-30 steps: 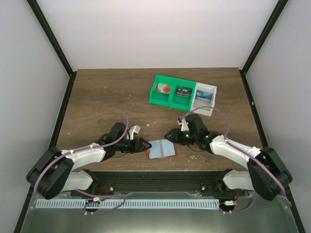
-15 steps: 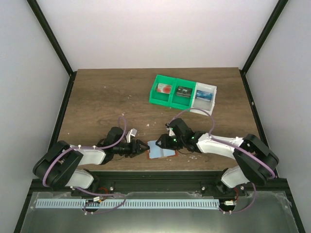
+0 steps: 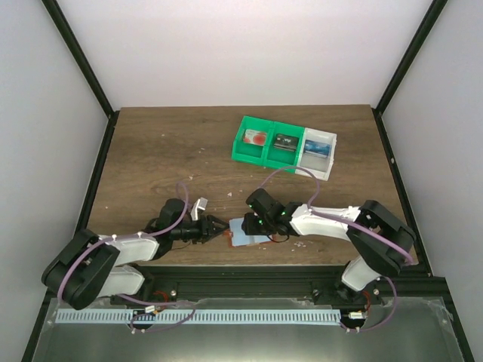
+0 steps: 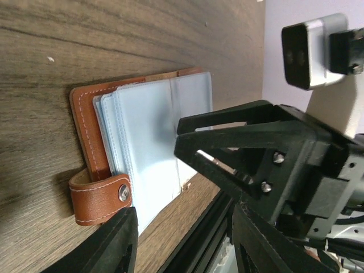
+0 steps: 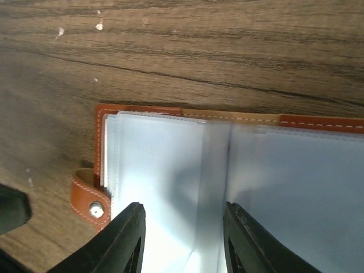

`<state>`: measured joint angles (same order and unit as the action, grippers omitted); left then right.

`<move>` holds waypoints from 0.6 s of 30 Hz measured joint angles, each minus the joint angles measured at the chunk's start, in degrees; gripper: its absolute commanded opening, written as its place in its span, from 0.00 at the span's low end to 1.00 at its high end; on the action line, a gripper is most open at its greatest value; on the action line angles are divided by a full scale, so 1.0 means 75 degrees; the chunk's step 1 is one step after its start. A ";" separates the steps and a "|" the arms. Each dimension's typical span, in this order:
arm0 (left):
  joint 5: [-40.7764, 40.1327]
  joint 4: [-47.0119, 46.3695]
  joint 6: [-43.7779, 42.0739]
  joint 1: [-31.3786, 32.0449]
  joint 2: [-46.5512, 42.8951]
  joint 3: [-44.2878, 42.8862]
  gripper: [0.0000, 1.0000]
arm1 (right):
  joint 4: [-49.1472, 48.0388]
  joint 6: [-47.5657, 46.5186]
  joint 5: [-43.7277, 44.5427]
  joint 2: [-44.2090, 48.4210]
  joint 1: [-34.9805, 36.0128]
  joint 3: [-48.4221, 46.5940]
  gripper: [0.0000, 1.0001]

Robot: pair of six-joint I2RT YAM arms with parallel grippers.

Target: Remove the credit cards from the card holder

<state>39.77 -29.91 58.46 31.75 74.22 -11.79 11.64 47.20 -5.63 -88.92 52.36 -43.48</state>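
Item: card holder (image 3: 243, 231), open on counter (image 3: 166, 151), pale pockets (image 5: 159, 170) up; under right end effector (image 5: 182, 213), straight ahead of left end effector (image 4: 182, 216). Both end effectors half open, nothing held; contact with pockets unclear. Far half hidden behind right end effector. Pocket contents indiscernible.

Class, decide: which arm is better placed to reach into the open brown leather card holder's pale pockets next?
Right, probably: the right gripper hangs open over the pale blue pockets of the brown leather card holder, straddling the centre fold. The left gripper sits aside, by the snap strap.
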 measured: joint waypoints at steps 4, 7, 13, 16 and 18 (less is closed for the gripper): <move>-0.0154 0.0067 0.0020 0.0000 -0.0256 0.0035 0.46 | 0.0128 -0.0087 0.0283 -0.0207 0.0119 -0.0125 0.33; -0.0224 0.0146 0.0020 0.0000 -0.0312 0.0035 0.46 | 0.0117 -0.0169 0.0358 -0.0338 0.0131 -0.0134 0.23; -0.0286 0.0233 0.0006 0.0000 -0.0309 0.0035 0.48 | -0.0070 -0.0221 0.0533 -0.0361 0.0146 -0.0041 0.05; -0.0254 0.0219 0.0003 0.0000 -0.0224 0.0026 0.48 | -0.0726 -0.0134 0.0504 -0.0178 0.0146 0.0428 0.01; -0.0172 0.0221 -0.0026 0.0000 -0.0026 -0.0038 0.48 | -0.1209 -0.0029 0.0402 0.0012 0.0137 0.0831 0.00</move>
<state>38.48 -28.25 58.26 31.75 74.02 -12.08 2.57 46.98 -2.61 -88.84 53.39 -37.26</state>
